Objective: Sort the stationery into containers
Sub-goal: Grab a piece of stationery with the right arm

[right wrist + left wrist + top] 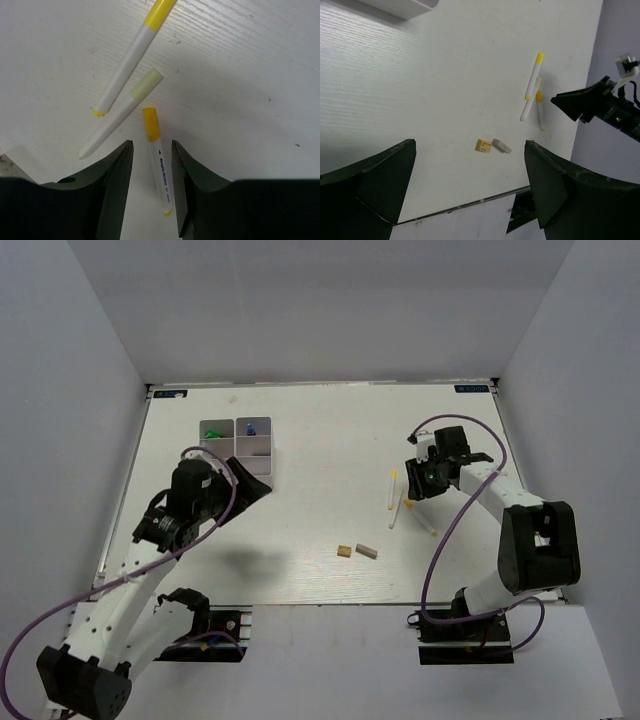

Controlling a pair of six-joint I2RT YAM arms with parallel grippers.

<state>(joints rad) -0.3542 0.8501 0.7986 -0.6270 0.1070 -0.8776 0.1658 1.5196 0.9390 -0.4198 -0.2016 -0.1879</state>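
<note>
- The bench (330,440) is carrying everything; the tray (255,450) is sitting far left, well apart from my target.
- My left fingers (252,486) are gaping wide and empty just beside the tray.
- My right fingers (120,170) are standing half open, straddling one yellow-tipped stick (159,165) and gripping nothing. I am judging that centring before closing matters, sparing the other two sticks (127,65).
- The eraser blocks (343,551) are lying nearer, centre.

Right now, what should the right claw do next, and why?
Probably close the right gripper on the yellow-capped white marker, then lift it. Its jaws stand apart with that marker lying on the table between them, and it is not yet in the divided tray.
</note>
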